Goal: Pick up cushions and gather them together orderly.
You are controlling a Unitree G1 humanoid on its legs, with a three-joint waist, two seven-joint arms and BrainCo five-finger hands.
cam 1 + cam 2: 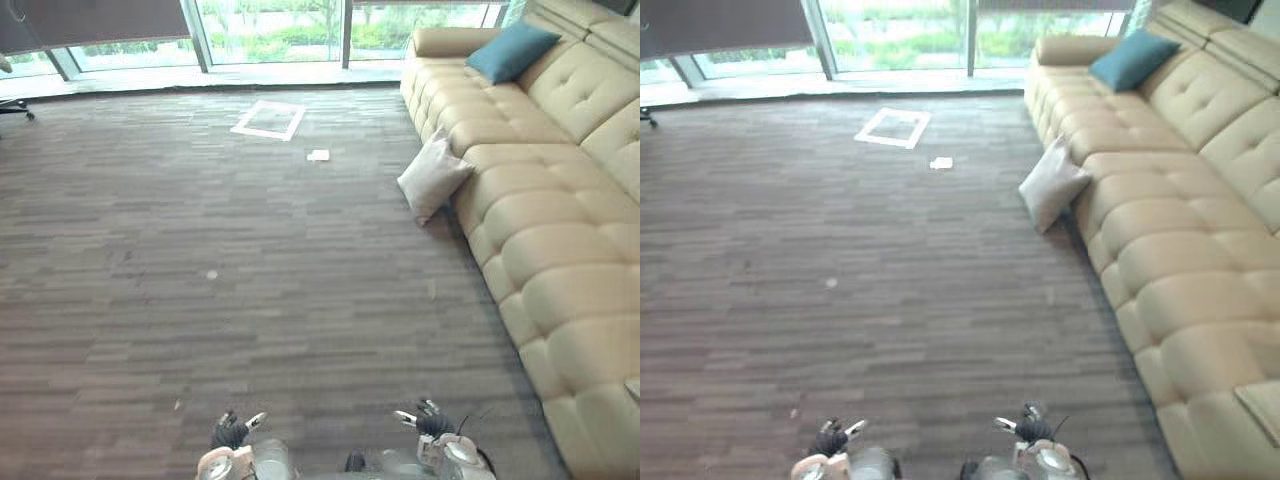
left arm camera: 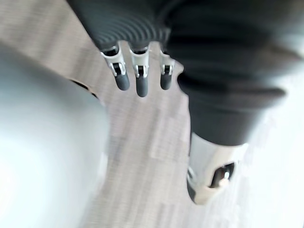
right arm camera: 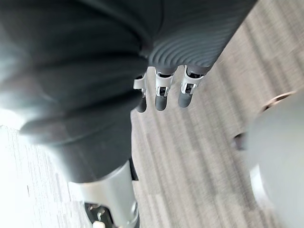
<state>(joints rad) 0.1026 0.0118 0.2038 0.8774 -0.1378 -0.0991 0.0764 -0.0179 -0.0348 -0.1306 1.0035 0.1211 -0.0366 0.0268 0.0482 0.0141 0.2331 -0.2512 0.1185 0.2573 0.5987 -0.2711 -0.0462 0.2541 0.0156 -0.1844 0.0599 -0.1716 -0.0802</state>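
As the grey cushion (image 1: 433,176) looks soft and light, a corner suits; left hand (image 1: 232,433), right hand (image 1: 432,423) fingers (image 2: 141,81) hang loose.

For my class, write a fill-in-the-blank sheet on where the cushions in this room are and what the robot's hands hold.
1. The teal cushion lies on the beige ____.
2. The pale cushion is not up there; it stands down on the grey ____.
3. The left hand and the right hand each hold ____.

Missing words: sofa; carpet; nothing.
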